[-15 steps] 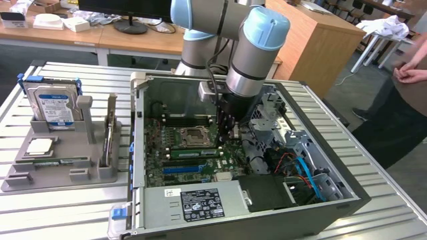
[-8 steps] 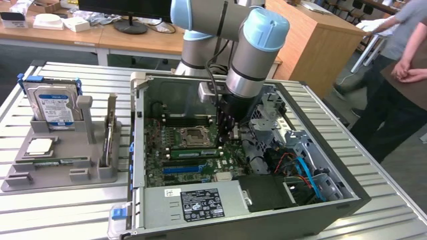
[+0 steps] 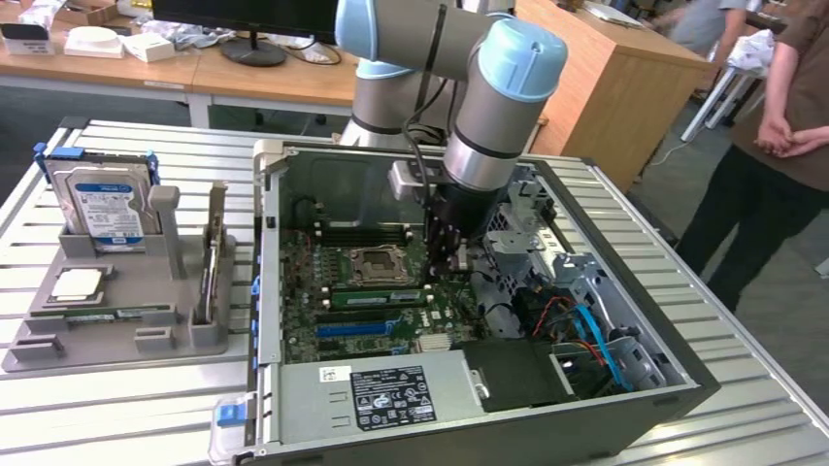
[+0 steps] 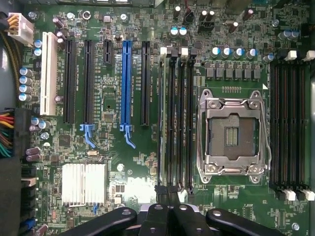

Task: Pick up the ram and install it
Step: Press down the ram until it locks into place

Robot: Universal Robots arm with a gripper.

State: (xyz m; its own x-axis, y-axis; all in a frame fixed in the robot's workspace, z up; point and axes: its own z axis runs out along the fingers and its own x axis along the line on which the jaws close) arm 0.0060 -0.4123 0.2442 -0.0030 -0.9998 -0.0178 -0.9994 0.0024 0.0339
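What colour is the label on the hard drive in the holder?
Blue and white, on the hard drive; best seen in the exterior view.

Cables (image 3: 589, 335) and drive cage (image 3: 531, 214) crowd beside the motherboard (image 4: 110, 105), whose middle seems clear.

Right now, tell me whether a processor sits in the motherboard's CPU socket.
No: the CPU socket lies empty, its bare contacts showing where a chip would sit.

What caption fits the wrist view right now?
Shut gripper at one end of the memory slots, beside the empty processor socket on the motherboard.
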